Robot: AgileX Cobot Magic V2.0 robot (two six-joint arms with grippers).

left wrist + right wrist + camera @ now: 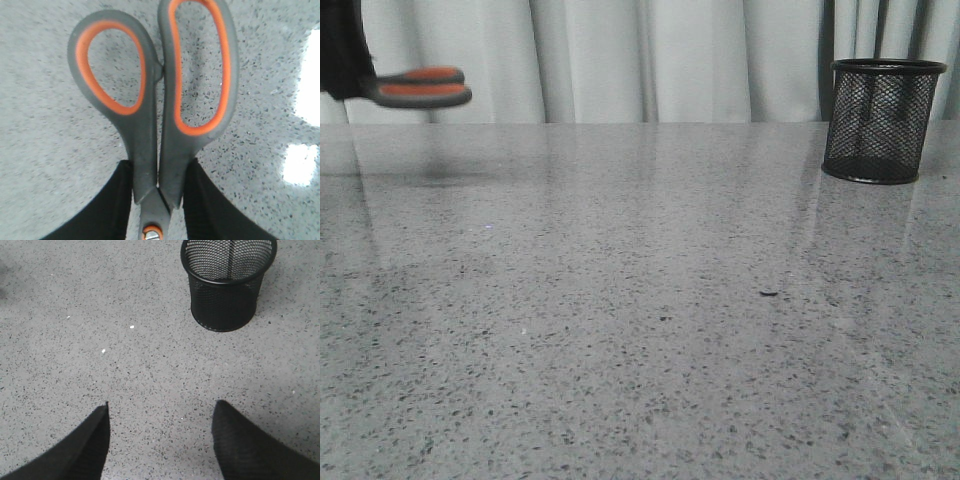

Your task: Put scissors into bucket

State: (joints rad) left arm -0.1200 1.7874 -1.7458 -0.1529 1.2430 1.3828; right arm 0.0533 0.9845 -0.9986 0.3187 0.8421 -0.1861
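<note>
My left gripper (157, 172) is shut on the scissors (155, 100), clamping them just above the orange pivot, with the grey, orange-lined handles sticking out ahead. In the front view the scissors (418, 88) hang in the air at the far left, well above the table, with the gripper itself mostly beyond the frame edge. The black wire-mesh bucket (880, 120) stands upright at the far right of the table. It also shows in the right wrist view (227, 282), and looks empty. My right gripper (160, 410) is open and empty over bare table, short of the bucket.
The grey speckled stone table (640, 320) spreads across the front view. A pale curtain (650, 60) hangs behind its far edge. A few small white flecks (132, 327) lie on the table near the bucket.
</note>
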